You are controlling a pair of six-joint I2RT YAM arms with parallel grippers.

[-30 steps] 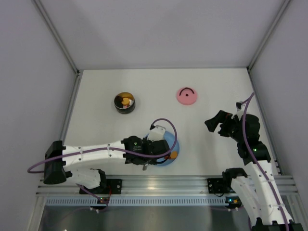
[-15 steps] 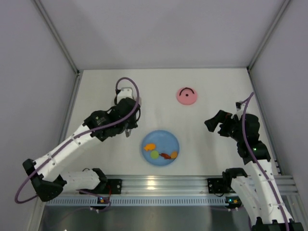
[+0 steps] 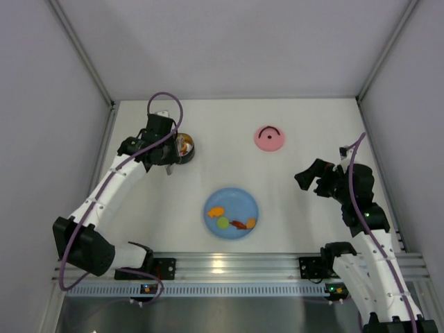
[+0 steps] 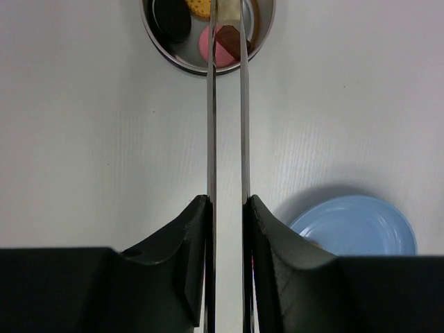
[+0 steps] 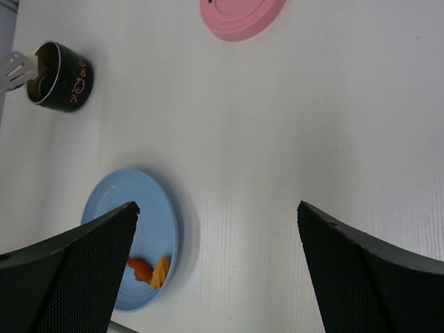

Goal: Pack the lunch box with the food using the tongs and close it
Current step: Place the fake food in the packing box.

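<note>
My left gripper (image 4: pixel 227 205) (image 3: pixel 161 142) is shut on the tongs (image 4: pixel 211 125), whose two slim arms reach forward over the lunch box (image 4: pixel 156 38) (image 3: pixel 184 147). A brown piece (image 4: pixel 231 40) shows between the tong arms above the box; I cannot tell whether it is pinched or lying inside. The box holds black (image 4: pixel 171 17), pink (image 4: pixel 205 47) and biscuit-coloured pieces. More food (image 3: pixel 216 212) (image 5: pixel 149 272) lies on the blue plate (image 3: pixel 231 198) (image 4: pixel 354 225). My right gripper (image 3: pixel 309 179) (image 5: pixel 218 215) hangs open and empty at the right.
The pink lid (image 3: pixel 269 138) (image 5: pixel 241 14) lies flat at the back, right of the lunch box (image 5: pixel 61 76). The blue plate (image 5: pixel 118 208) sits near the front edge between the arms. Grey walls close in the table on three sides.
My left arm has swung with the tongs from over the blue plate up and left to the lunch box. The right arm has not moved.
</note>
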